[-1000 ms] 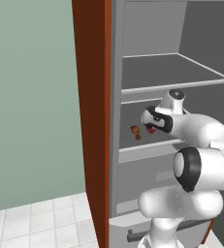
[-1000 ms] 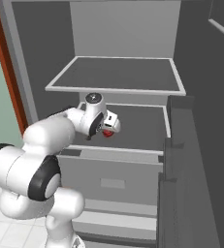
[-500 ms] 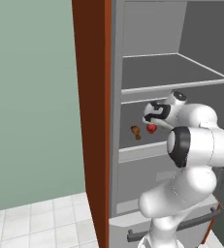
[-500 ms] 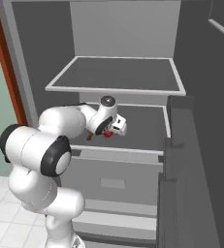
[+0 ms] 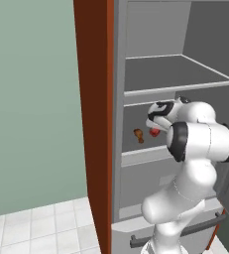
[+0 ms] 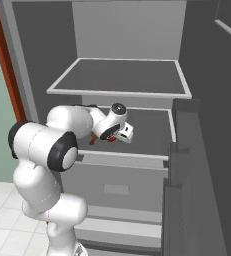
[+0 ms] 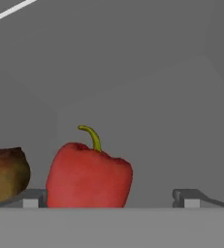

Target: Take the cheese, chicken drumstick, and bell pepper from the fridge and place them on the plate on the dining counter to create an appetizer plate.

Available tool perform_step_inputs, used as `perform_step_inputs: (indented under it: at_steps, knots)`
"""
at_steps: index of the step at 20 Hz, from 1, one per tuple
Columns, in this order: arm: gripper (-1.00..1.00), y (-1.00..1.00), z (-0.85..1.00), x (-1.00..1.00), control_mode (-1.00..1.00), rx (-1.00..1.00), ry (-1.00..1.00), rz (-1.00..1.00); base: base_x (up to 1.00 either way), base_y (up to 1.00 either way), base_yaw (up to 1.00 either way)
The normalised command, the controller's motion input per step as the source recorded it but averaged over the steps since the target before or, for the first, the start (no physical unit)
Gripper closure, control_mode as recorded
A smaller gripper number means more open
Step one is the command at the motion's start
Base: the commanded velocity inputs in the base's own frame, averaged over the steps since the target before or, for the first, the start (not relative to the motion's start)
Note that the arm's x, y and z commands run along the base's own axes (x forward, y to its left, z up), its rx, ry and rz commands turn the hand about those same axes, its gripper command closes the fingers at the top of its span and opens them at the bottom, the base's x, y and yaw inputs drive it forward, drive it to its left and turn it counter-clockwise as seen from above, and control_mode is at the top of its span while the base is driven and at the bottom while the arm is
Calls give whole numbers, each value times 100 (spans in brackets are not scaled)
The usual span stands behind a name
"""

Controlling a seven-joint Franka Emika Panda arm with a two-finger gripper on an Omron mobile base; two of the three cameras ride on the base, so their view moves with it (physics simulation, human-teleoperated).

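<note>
Sitting upright, bell pepper (image 7: 89, 177) — red, blocky, curled green stem — between parted fingertips (image 7: 30, 198)

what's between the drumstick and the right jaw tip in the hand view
The bell pepper stands there, just right of the drumstick; right of the pepper, bare grey fridge wall shows up to that tip.

pale green wall (image 5: 31, 99), white tiled floor (image 5: 41, 230), red-brown panel (image 5: 93, 119).

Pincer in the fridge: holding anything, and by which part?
Nothing held: the pincer is open, with the bell pepper standing between its fingers, untouched.
</note>
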Motion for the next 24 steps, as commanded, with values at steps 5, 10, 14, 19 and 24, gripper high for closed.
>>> perform_step_inputs:
  at_steps: [5, 10, 14, 19, 24]
  knots:
    - [-100, 5, -26, 0, -100, 2, 1, -2, 0, 0, 0]
    - [-100, 20, -13, 16, -100, 0, 2, -3, 0, 0, 0]
    - [-100, 22, -24, 1, -100, 0, 3, -3, 0, 0, 0]
    - [100, 22, -24, 7, -100, 0, 4, -3, 0, 0, 0]
    - [100, 17, -11, 14, -100, 0, 2, -3, 0, 0, 0]
